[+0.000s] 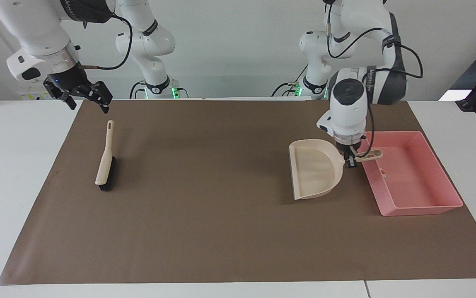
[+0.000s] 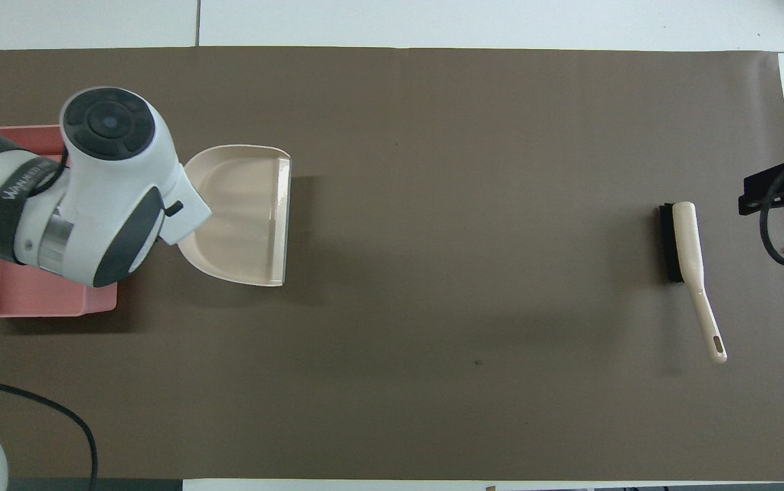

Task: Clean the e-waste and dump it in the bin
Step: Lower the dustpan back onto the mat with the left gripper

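Observation:
The pink bin [image 1: 426, 205] stands on the brown mat at the left arm's end of the table. A tiny white and orange piece of e-waste [image 1: 382, 171] lies in it. The dark piece does not show. My left gripper [image 1: 349, 162] is shut on the handle of the cream dustpan [image 1: 314, 174]. The pan is level and low over the mat beside the bin, toward the table's middle, its mouth facing away from the bin. In the overhead view the left arm covers most of the bin [image 2: 95, 303] and the dustpan's [image 2: 241, 215] handle. My right gripper [image 1: 88, 103] is open and empty.
A cream brush with black bristles [image 1: 106, 159] lies on the mat at the right arm's end, its handle pointing toward the robots. It also shows in the overhead view [image 2: 685, 245]. The right gripper hangs in the air over the mat's edge, beyond the brush.

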{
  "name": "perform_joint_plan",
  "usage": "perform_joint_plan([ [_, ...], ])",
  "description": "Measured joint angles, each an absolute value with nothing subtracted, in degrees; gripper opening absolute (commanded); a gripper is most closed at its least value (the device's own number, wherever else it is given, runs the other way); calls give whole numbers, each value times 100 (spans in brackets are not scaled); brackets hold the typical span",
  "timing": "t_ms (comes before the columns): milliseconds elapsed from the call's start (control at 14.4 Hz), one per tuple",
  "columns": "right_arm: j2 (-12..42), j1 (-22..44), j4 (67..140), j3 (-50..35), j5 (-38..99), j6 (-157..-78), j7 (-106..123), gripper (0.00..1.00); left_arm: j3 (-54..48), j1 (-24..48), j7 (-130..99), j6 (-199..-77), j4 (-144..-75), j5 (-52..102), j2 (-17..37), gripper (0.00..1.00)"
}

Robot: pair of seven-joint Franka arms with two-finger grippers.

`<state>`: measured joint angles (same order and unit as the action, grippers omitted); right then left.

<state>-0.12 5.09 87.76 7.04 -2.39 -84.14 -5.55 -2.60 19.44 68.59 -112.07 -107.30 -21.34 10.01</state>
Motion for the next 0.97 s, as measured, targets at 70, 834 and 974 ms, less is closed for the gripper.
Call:
perform_joint_plan([
  [70, -13, 517, 8776, 703, -239, -8411, -552, 100, -261, 2190, 6628, -11473, -10972, -2133, 978, 0],
  [834, -28, 528, 8778, 702, -239, -8395, -546, 100, -245, 2787, 5325, -12009, -11576, -2133, 1188, 6],
  [974, -29, 481, 8789, 648, -239, -8395, -546, 100, -240, 2804, 5244, -12008, -11576, -2133, 1194, 6],
])
